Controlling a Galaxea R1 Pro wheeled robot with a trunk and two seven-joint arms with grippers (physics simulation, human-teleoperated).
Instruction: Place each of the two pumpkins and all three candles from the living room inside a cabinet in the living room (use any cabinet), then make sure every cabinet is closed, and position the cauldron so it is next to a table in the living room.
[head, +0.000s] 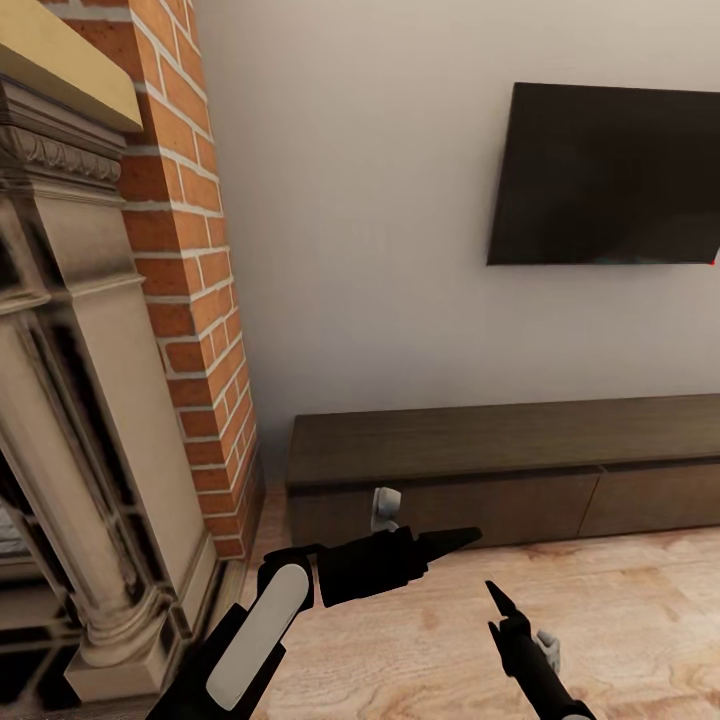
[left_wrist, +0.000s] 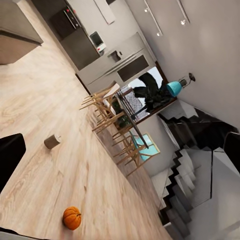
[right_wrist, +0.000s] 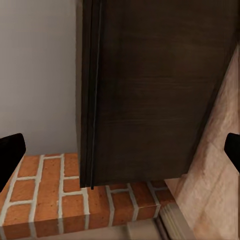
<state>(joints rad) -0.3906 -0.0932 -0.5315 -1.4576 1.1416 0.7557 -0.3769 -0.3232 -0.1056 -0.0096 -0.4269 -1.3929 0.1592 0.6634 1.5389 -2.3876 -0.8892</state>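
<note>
Head view: the long dark cabinet (head: 500, 470) sits low against the pale wall, under a black TV (head: 610, 175). Its drawers look shut. A brick fireplace (head: 190, 260) stands just beside its end. Both arms hang over the wood floor (head: 620, 590) in front of it. The left gripper (head: 440, 545) points right, along the cabinet's front, and I cannot tell if its fingers are spread. The right gripper (right_wrist: 120, 150) has its fingers wide apart and holds nothing. In the left wrist view, one pumpkin (left_wrist: 72, 218) and one candle (left_wrist: 52, 141) sit on the floor, well apart.
</note>
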